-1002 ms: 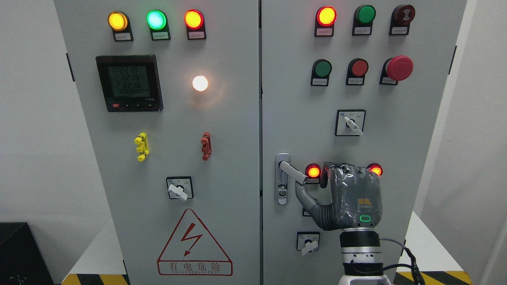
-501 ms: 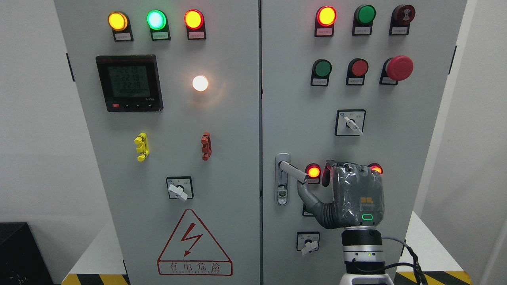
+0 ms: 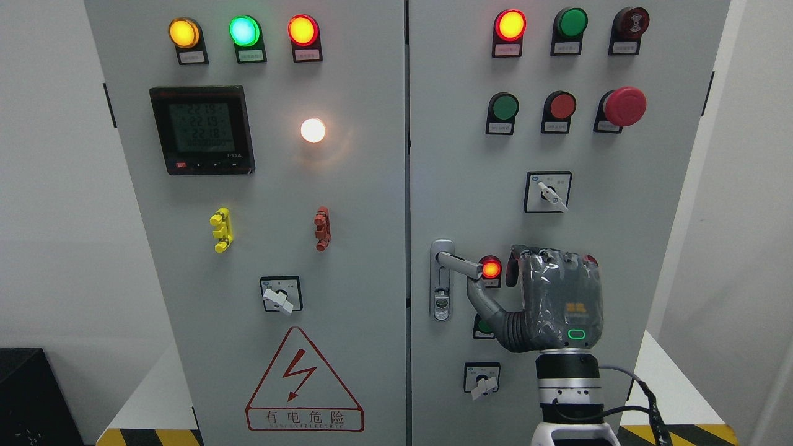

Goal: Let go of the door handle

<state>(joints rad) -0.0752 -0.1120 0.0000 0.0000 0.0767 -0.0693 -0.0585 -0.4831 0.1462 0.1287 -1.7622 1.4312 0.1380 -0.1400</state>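
Your right hand has drifted slightly right; the door handle has swung up nearly level on the right cabinet door. Fingers curled, holding nothing (thumb just beneath the lever): release looks nearly complete.

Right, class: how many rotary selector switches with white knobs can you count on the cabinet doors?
3. One on the left door above the warning triangle, one on the right door below the push buttons, one low on the right door beside the robot's wrist. The right hand may hide others.
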